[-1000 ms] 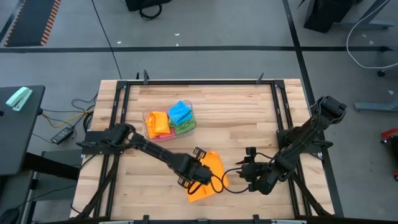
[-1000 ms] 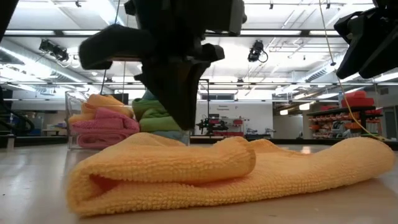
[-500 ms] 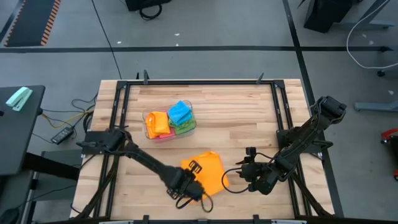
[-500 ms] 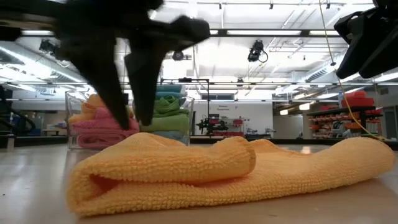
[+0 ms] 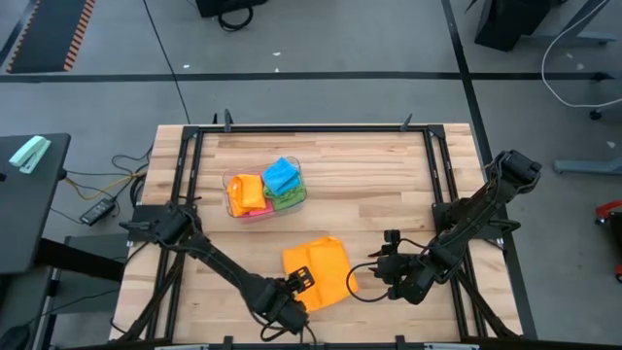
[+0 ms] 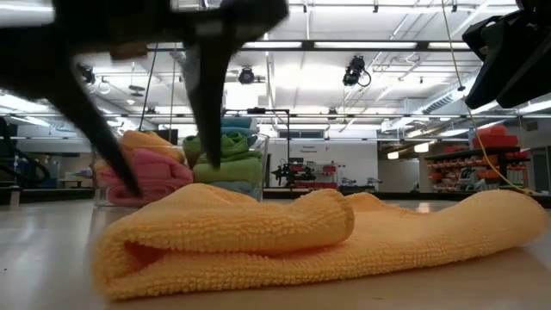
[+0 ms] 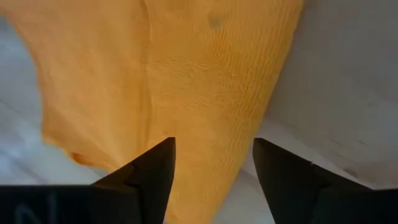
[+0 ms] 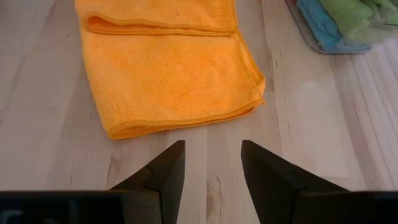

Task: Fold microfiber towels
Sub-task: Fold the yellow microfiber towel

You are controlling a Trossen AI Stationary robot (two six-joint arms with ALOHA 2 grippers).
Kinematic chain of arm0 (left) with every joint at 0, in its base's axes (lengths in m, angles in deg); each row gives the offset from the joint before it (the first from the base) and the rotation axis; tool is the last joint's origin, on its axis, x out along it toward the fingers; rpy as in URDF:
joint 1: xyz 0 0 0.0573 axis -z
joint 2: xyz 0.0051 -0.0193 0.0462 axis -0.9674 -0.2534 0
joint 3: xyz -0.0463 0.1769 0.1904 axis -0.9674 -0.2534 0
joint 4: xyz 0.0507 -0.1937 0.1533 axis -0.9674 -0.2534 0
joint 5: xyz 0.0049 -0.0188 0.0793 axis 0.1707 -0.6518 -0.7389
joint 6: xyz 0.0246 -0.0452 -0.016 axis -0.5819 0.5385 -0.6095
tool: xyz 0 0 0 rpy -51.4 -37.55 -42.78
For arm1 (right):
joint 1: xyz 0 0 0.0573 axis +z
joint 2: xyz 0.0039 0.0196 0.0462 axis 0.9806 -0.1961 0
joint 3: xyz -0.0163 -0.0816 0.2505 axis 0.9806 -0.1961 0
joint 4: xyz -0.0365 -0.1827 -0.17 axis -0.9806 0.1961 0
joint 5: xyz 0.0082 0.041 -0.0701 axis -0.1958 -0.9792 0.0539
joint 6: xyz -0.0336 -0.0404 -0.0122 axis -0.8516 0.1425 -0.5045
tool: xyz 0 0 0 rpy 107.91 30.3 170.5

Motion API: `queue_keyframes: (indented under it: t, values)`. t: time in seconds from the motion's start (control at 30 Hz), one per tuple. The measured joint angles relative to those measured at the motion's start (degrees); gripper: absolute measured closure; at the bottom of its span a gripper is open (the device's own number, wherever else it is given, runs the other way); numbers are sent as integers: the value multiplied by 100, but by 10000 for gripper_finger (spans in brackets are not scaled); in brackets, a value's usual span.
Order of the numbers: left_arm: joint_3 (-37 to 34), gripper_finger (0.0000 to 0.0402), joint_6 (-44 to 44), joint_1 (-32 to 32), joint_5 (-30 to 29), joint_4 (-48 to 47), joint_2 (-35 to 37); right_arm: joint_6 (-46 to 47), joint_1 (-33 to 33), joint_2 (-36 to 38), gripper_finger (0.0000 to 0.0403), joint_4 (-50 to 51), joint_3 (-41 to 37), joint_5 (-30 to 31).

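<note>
I'm looking at a pale wood-plank counter (image 5: 369, 185) with a black frame, standing on grey floor in a hall lit by ceiling strips. One fluffy orange microfiber towel (image 5: 319, 272) lies folded near the front edge, about midway along it. A clear tub (image 5: 233, 183) toward the back left holds four more folded cloths: orange, pink, blue, green. My left hand (image 5: 292, 303) sits at the towel's front-left corner, fingers spread, gripping nothing. My right hand (image 5: 381, 264) waits just right of the towel, partly open, empty.
</note>
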Motion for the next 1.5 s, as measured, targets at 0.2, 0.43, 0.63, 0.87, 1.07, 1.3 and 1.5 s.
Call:
queue_keyframes:
  t: [0.2, 0.43, 0.63, 0.87, 1.07, 1.3, 1.5]
  values:
    - [-786, 187, -255, 28, -351, 811, -27, -13, 0, 2, 237, -6, 0, 2]
    - [-1120, 211, -778, 233, -1031, 1278, -15, 2, 0, 0, 237, -30, 0, 85]
    - [-1372, 237, -767, 233, -1095, 1452, 12, -16, 0, 0, 237, -39, 0, 87]
    - [-1429, 283, -727, 222, -844, 1490, 4, -9, -1, 0, 237, -37, 0, 87]
    - [-1440, 370, -437, 221, -680, 1443, -5, -2, -2, 0, 237, -37, 0, 87]
    - [-1448, 382, -105, 189, 54, 1406, 273, 0, 0, 0, 237, -37, 0, 87]
    - [-1448, 392, 747, 229, 1811, 1207, 878, 2, 0, 0, 237, -37, 0, 87]
